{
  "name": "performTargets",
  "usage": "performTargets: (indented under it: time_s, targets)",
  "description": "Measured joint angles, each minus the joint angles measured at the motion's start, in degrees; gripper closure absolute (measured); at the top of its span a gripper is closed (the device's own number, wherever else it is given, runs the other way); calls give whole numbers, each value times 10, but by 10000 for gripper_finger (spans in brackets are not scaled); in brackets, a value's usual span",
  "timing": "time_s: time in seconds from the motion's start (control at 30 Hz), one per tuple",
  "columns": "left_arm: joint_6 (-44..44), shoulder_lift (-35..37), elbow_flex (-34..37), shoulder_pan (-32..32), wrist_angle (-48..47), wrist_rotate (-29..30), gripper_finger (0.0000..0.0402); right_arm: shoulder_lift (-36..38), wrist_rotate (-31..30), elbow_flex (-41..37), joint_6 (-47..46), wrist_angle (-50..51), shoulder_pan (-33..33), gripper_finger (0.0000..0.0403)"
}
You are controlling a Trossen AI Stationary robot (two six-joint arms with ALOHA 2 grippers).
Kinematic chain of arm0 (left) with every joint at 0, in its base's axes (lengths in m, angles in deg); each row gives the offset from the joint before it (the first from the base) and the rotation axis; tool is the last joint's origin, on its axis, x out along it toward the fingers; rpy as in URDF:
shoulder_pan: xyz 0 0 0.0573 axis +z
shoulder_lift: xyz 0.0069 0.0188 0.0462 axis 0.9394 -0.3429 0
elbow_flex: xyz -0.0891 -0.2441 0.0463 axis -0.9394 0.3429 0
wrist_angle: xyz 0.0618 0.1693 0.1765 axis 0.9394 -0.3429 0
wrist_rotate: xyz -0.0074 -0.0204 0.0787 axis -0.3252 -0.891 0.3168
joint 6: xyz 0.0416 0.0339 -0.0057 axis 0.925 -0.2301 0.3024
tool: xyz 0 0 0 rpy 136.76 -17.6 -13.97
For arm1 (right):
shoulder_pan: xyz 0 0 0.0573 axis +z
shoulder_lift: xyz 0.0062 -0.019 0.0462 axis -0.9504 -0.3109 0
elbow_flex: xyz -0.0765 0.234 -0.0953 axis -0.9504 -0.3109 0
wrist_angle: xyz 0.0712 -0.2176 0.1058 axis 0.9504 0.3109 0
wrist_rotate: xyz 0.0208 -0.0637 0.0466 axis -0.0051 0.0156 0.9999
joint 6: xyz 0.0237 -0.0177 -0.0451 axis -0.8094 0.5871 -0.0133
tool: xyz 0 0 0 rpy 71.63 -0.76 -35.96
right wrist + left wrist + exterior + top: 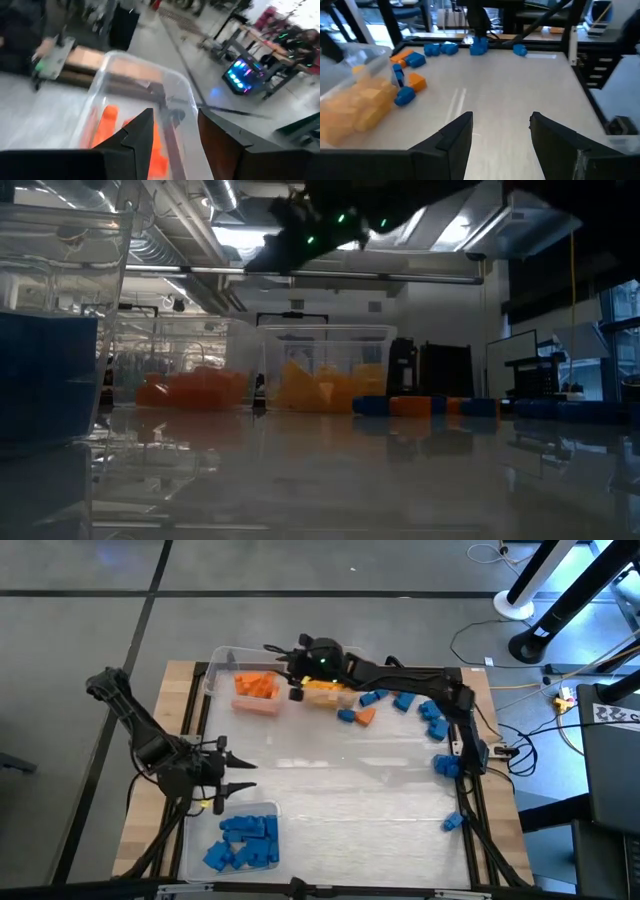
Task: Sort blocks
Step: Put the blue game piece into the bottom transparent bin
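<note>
High view has my right gripper (296, 668) reached across to the far-left bin (222, 662), hanging over the gap between the orange blocks (256, 685) and the yellow blocks (330, 692). Right wrist view shows its jaws partly apart with nothing between them, looking down on the bin's rim and the orange pieces. Loose blue blocks (432, 718) lie to its right, scattered along the far-right side of the table (350, 790), with one stray orange block (366, 717) just beside the yellow pile; a blue one beside it is nearest this hand, so I'd judge the next pick goes right and slightly nearer. Left gripper (235, 774) waits at the near left, jaws partly open and empty, beside the blue bin (192, 830) with its sorted blue blocks (243, 842).
</note>
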Motion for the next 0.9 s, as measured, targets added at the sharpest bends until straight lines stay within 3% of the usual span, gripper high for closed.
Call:
performTargets:
  time_s: [0.17, 0.3, 0.43, 0.67, 0.77, 0.9]
  targets:
    - [22, -42, 0, 30, 10, 3, 218, 82, 12, 0, 21, 193, 4, 246]
    - [-18, -66, 0, 63, 11, 1, 218, 130, 14, 0, 43, 391, 17, 246]
    - [-16, -84, 0, 101, 34, -45, 218, 160, 10, 0, 25, 592, 53, 246]
    - [67, -124, 0, 155, 145, -166, 218, 165, -148, -6, -84, 886, 166, 246]
    - [84, -141, 0, 166, 162, -185, 218, 170, -175, -42, -123, 898, 223, 246]
    - [75, -158, 0, 174, 156, -194, 218, 187, -168, -102, -149, 904, 290, 246]
